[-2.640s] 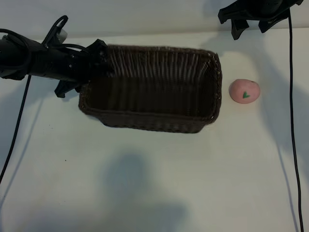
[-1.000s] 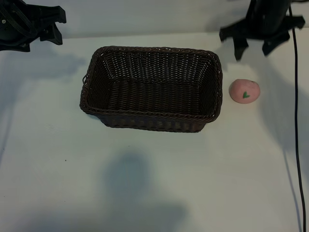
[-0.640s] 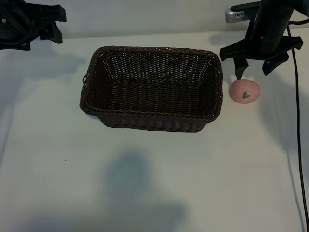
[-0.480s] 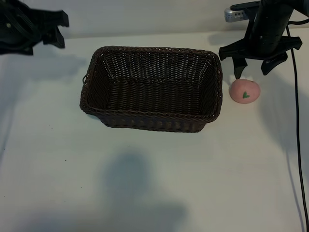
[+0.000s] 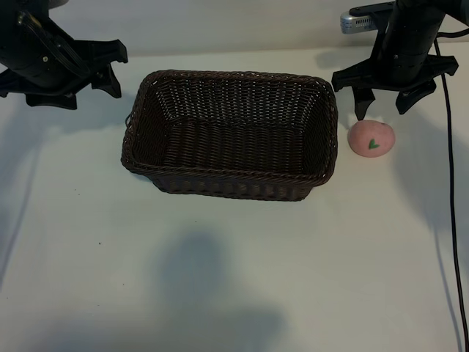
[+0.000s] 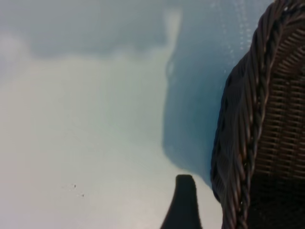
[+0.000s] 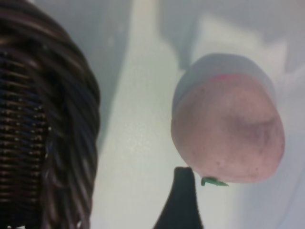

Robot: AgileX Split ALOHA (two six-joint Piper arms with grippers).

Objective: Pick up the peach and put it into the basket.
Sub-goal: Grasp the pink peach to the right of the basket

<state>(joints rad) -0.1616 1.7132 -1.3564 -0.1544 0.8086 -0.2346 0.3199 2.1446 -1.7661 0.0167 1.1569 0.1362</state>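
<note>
The pink peach (image 5: 371,138) lies on the white table just right of the basket (image 5: 229,185), a dark brown wicker one that holds nothing. My right gripper (image 5: 382,107) hangs open right behind and above the peach, its fingers spread and not touching it. In the right wrist view the peach (image 7: 228,133) fills the space beside one dark fingertip (image 7: 184,200), with the basket rim (image 7: 62,119) off to the side. My left gripper (image 5: 64,89) is open near the basket's left end; its wrist view shows one fingertip (image 6: 184,205) next to the braided rim (image 6: 248,124).
White table all round, with a wall edge at the back. A black cable (image 5: 448,205) runs down the right side. Broad shadows lie on the near part of the table.
My left gripper has come from the far left corner toward the basket's left end. My right gripper dropped over the peach a second ago and has since held still. Peach and basket have not moved.
</note>
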